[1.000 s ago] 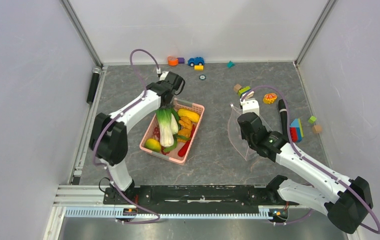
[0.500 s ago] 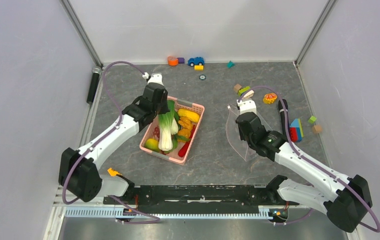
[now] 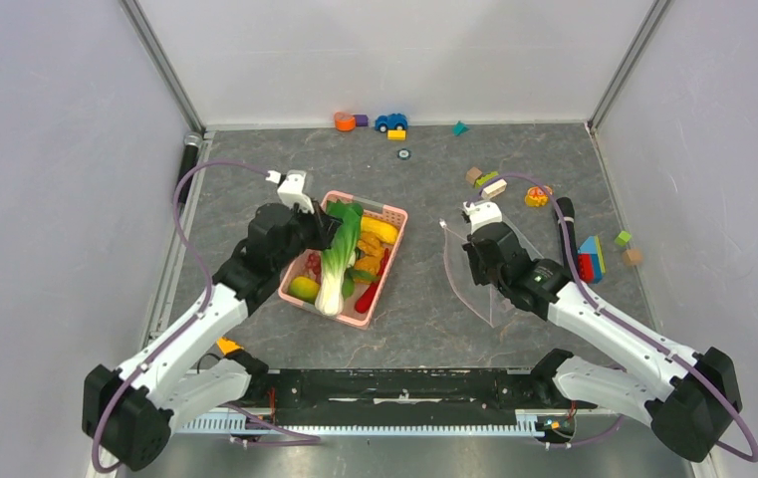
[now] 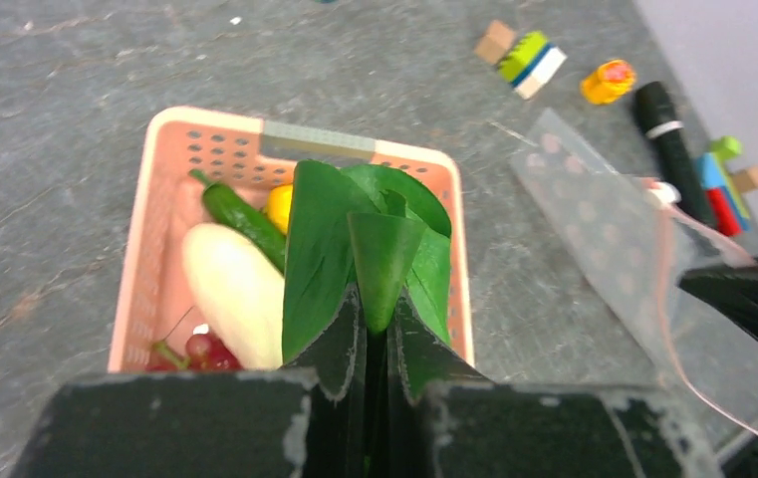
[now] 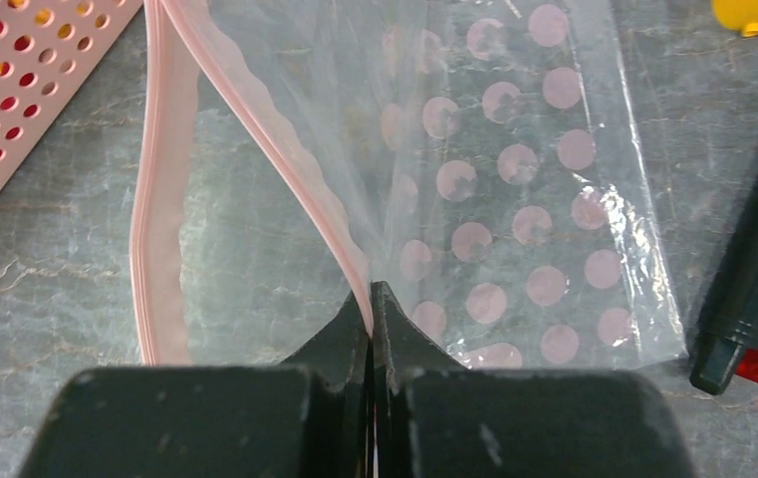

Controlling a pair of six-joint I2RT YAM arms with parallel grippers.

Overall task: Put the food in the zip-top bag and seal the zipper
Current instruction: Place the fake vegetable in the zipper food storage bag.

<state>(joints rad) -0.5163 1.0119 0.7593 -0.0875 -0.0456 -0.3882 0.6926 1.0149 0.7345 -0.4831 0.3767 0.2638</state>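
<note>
Bok choy (image 3: 335, 269) is caught by its green leaf end between the closed fingers of the left gripper (image 4: 377, 311). Its white stalk points toward the near edge over the pink slotted basket (image 4: 320, 139); whether the stalk rests on the other food cannot be told. In the basket lie a mango (image 3: 304, 289), a red chili (image 3: 369, 296), yellow pieces (image 3: 378, 230), a cucumber (image 4: 242, 216) and red grapes (image 4: 193, 349). Right of the basket and apart from it, the right gripper (image 5: 371, 297) is pinched tight on one lip of the clear dotted zip-top bag (image 5: 514, 169), at its pink zipper (image 5: 152, 219) strip. The other lip bows away to the left, so the mouth gapes toward the basket. A black microphone (image 5: 753, 259) lies just right of the bag.
</note>
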